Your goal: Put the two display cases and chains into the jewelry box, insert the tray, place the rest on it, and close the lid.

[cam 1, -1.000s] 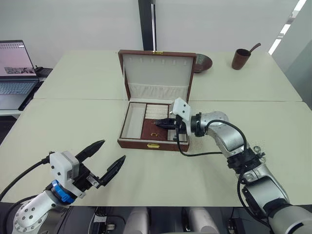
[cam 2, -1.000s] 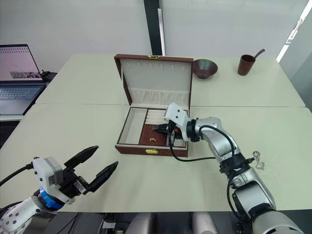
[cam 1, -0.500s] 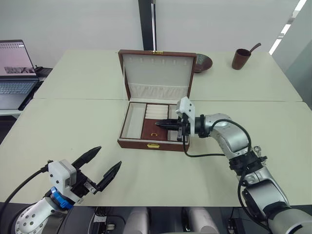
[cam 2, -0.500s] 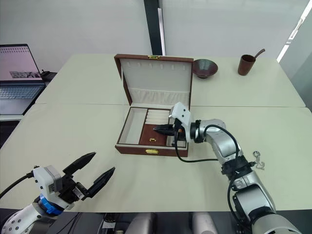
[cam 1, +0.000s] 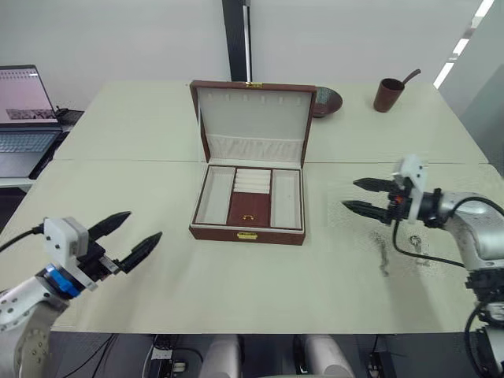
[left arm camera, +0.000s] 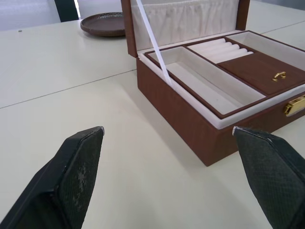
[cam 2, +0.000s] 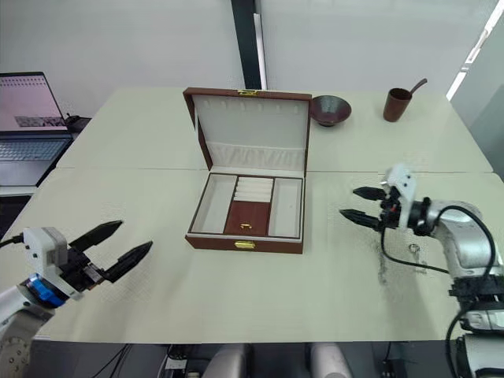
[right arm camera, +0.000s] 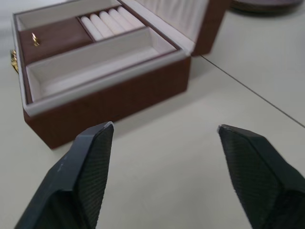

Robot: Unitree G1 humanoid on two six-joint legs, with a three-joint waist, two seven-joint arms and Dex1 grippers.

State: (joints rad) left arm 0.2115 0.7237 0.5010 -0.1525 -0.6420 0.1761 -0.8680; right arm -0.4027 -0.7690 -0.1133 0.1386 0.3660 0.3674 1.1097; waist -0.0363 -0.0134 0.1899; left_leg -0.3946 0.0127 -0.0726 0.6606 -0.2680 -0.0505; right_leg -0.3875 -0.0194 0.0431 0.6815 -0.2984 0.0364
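The right gripper [cam 2: 364,204] hangs spread wide and empty over the table, between the jewelry box [cam 2: 246,240] and a small silvery ring piece [cam 2: 413,250] lying near its arm. The tray [cam 2: 248,205] already sits inside, lid [cam 2: 252,131] upright. I'd drop onto that piece from straight above, pinch it low, and carry it level. The left gripper [cam 1: 130,238] draws back to the left, open, well apart.

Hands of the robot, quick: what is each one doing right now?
Left hand: open, holding nothing.
Right hand: open, holding nothing.
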